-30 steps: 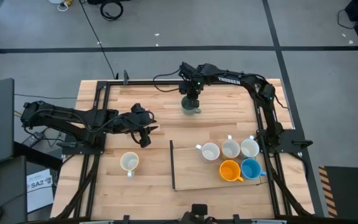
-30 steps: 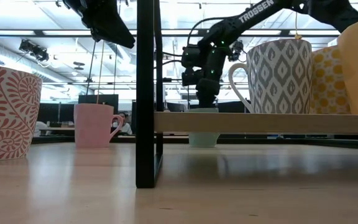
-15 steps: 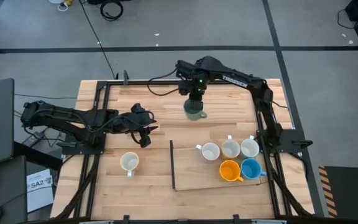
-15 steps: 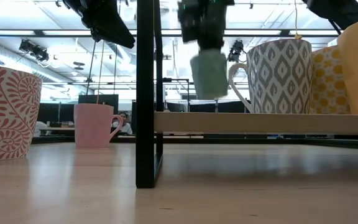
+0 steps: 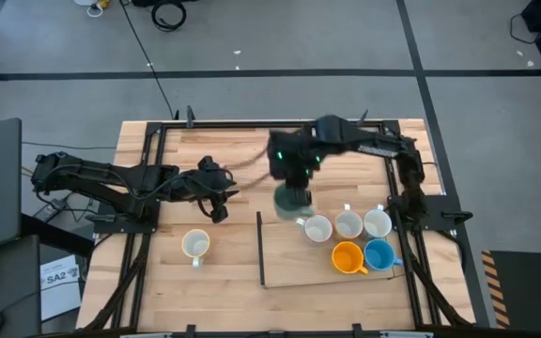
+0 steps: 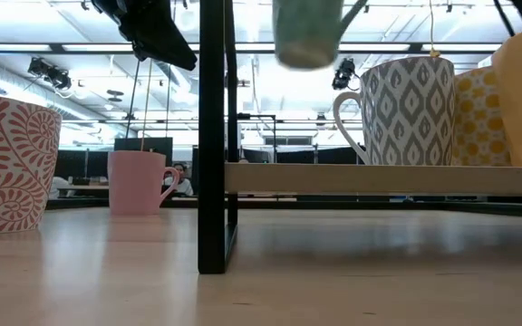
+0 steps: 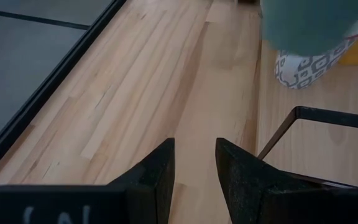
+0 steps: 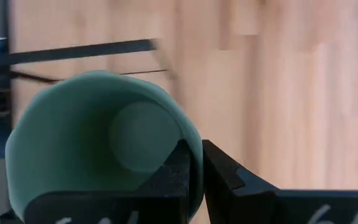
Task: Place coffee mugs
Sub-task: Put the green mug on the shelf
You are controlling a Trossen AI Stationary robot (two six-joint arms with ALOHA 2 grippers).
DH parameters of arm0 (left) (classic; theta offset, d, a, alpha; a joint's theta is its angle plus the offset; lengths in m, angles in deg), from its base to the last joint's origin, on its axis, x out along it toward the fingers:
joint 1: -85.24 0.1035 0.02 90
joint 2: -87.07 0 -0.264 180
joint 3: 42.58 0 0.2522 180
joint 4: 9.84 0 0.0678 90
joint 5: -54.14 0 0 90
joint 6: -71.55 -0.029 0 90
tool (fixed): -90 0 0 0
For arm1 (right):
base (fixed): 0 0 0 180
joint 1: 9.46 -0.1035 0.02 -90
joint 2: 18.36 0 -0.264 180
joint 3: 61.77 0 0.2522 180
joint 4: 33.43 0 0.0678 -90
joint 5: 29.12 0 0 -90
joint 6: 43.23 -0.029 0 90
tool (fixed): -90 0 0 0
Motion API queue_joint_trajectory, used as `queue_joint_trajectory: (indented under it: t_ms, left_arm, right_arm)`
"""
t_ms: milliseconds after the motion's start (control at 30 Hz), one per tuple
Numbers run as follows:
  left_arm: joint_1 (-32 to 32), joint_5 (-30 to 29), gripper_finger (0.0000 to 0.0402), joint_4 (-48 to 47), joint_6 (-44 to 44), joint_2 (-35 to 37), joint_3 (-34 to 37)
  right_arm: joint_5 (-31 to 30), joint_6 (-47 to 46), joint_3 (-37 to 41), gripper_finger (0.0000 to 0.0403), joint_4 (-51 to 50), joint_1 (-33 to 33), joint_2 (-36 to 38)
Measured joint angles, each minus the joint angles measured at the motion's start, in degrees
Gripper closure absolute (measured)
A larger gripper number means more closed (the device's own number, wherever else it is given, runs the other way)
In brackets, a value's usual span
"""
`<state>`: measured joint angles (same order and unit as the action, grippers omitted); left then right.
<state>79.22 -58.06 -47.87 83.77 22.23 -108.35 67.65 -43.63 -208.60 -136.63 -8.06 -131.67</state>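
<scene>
My right gripper [image 5: 294, 180] is shut on a pale green mug [image 5: 291, 200] and carries it in the air beside the far left corner of the black-framed wooden shelf [image 5: 259, 249]. In the low view the green mug [image 6: 308, 34] hangs high above the shelf board. On the shelf stand three white patterned mugs [image 5: 348, 223], an orange one [image 5: 347, 256] and a blue one [image 5: 379, 254]. A white mug [image 5: 195, 244] stands on the table's near left part, and a pink mug [image 6: 139, 181] stands farther back. My left gripper [image 5: 216, 197] waits, open, left of the shelf. My right gripper holds the green mug by its rim [image 8: 194, 163], with one finger [image 8: 178, 169] inside the cup and the other finger [image 8: 222, 174] outside against the wall. The fingers come from above, pointing down. The mug hangs upright below them, lifted clear of the table.
The shelf's black upright post [image 6: 213, 136] and frame rail [image 7: 328, 115] stand close to the carried mug. A red-patterned mug [image 6: 7, 163] stands near the low camera. Bare wood [image 5: 233, 160] lies between the two arms.
My right gripper has lifted the green mug off the table's far middle, raised it high and carried it toward the near edge, up to the shelf's far left corner. The mug has stayed upright in the hold.
</scene>
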Motion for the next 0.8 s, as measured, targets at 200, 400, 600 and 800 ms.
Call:
queue_joint_trajectory:
  t_ms: [200,400,600,800]
  left_arm:
    - [0.0,0.02,0.0278,0.04,0.0,0.0,0.0]
    - [0.0,0.0,0.0278,0.06,0.22,0.0,0.02]
    - [0.0,0.01,0.0278,0.06,0.22,0.0,0.0]
    - [0.0,0.02,0.0278,0.06,0.32,0.0,0.0]
  right_arm:
    - [-4.23,-8.91,0.0,0.0375,-0.57,-10.64,0.7]
    - [-11.89,-17.16,2.51,0.0376,-0.63,-20.33,0.59]
    - [-15.51,-25.55,7.77,0.0374,-0.11,-26.26,0.63]
    - [-17.54,-32.39,14.75,0.0374,3.02,-29.21,0.62]
